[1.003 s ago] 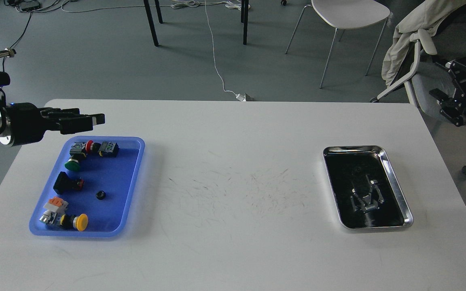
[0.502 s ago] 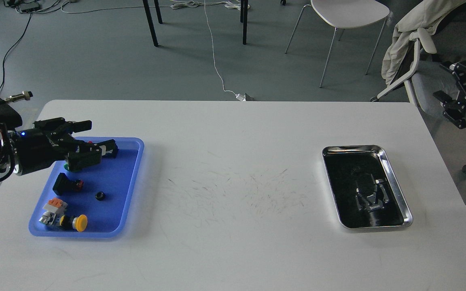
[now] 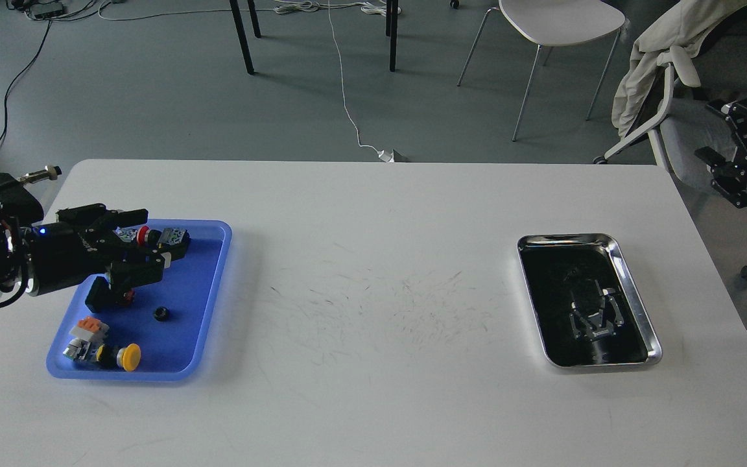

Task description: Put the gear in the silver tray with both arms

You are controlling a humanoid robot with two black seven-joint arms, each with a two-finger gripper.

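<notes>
1. White tabletop (image 3: 373,292) on a grey floor carries a blue plastic tray (image 3: 198,324) at left and the shiny rectangular silver tray (image 3: 636,295) at right.
2. Left gripper (image 3: 143,243) reaches in slanting downward over the blue tray's far end, fingers spread apart, above small push-button parts.
3. A small black gear (image 3: 162,314) lies in the blue tray, untouched.
4. Right gripper (image 3: 730,152) hangs off the table's right edge; its jaws are open.
</notes>
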